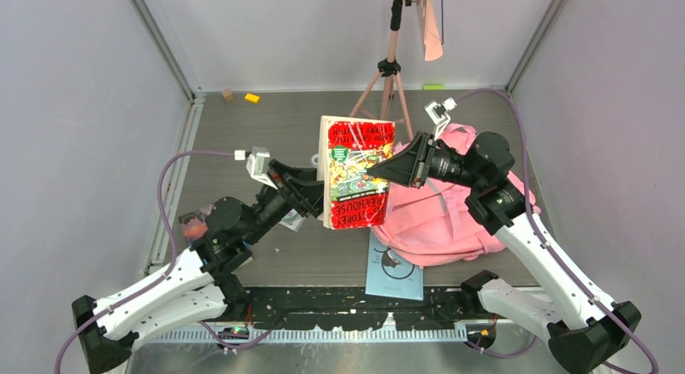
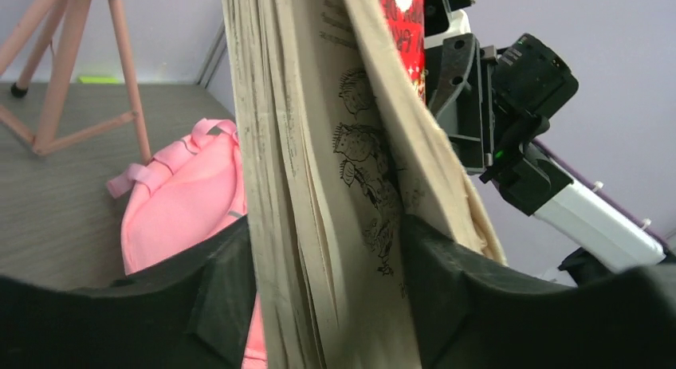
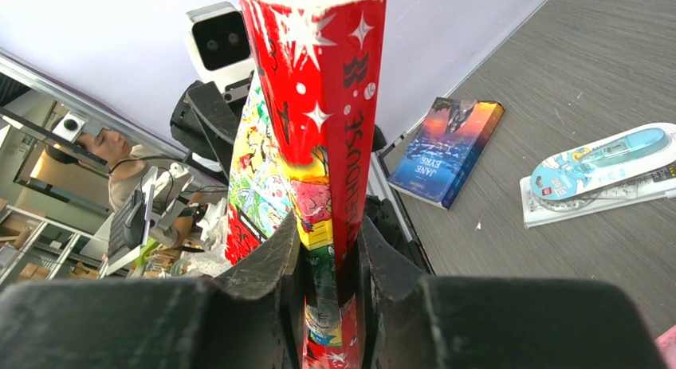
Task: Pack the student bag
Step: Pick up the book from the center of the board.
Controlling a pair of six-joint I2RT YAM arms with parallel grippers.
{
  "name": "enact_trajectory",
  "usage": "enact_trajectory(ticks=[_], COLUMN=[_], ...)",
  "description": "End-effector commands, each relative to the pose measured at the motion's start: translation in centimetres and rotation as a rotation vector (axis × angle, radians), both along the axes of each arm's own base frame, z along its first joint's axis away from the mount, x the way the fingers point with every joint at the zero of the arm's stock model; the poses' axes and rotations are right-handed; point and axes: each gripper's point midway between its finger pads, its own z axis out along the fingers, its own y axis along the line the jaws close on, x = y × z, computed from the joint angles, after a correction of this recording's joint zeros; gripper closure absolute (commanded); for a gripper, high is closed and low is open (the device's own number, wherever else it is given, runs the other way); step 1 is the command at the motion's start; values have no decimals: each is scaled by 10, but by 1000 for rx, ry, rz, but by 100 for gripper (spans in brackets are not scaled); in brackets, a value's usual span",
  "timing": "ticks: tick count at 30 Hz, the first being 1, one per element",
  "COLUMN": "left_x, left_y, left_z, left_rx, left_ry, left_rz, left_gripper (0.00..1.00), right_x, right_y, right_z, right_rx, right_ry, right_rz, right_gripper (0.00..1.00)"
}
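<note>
A grey wood-grain table (image 1: pixel 242 132) enclosed by pale lilac walls carries a pink tripod (image 1: pixel 392 75) at the back and a light-blue booklet (image 1: pixel 394 269) near the front edge. Above the tabletop, both arms meet on a red paperback (image 1: pixel 355 184) held upright: the right gripper (image 3: pixel 331 257) is clamped on its spine, while the left gripper (image 2: pixel 327 289) stands partly open around the page edges, fingers (image 2: pixel 223 297) either side. The student bag (image 1: pixel 440 212) lies flat beneath the right gripper, just beside the book
</note>
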Motion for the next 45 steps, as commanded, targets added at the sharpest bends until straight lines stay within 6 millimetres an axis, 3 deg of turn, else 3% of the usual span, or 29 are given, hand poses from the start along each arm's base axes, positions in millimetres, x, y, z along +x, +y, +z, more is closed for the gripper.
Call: enact_trajectory(ticks=[1,4,9,16,23,27,33,45], left_x=[-7,-9,-18,-24,-32,-20,6,12], left_y=[13,17,25,45,29,17,16,12], left_z=[22,21,24,32,46,35,12,-3], left_rx=[-41,-48,-66,-55,-8,51,132,171], left_ry=[-45,-48,-70,-106,-124,-68,30,77], left_rz=[13,13,1,49,-37,-26,80,84], left_gripper=[26,10,1,0,0,0,0,0], right_x=[5,4,4,6,9,6,-5,-21], right_y=[-5,-6,-7,-8,-8,-7,-8,-8], right_z=[16,17,18,12,7,10,20,33], right_rx=[38,43,42,23,8,14,23,40], right_ry=[-47,-55,-57,-57,-48,-53,-77,-107], right_rz=[-71,-77,-85,-100,-101,-84,-51,16], right_gripper=[100,100,100,100,100,100,100,100])
